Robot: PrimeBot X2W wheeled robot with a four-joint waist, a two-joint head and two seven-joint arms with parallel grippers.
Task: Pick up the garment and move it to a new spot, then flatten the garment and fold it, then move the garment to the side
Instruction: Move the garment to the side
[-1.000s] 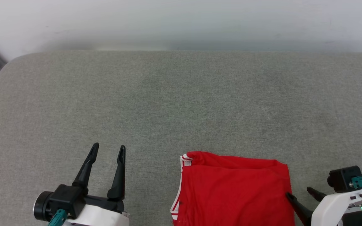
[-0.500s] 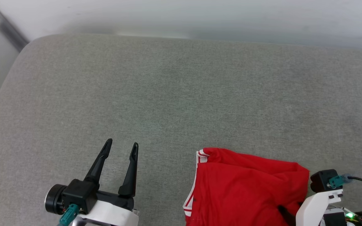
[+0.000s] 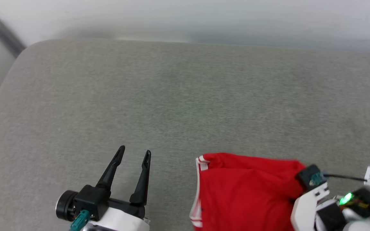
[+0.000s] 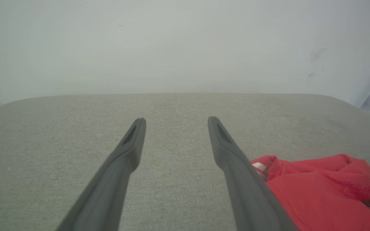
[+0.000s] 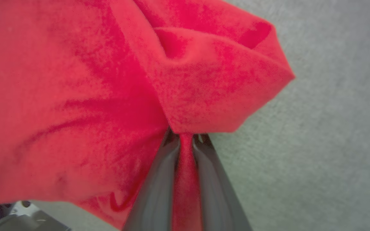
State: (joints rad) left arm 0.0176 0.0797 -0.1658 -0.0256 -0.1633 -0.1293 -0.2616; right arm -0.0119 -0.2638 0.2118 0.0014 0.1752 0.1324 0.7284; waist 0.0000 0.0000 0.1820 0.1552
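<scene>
Right claw (image 5: 185,137) clenched on soft red garment (image 5: 75,80) fold; left claw (image 3: 134,150) released.

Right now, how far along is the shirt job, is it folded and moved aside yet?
Done: the garment looks folded into a compact rectangle on the grey cushion, so flattening and folding appear finished. In hand: the right gripper is pinched shut on a bunch of red fabric at its edge; the left gripper is open, apart from it. Left: carrying it to the side and letting go.
</scene>
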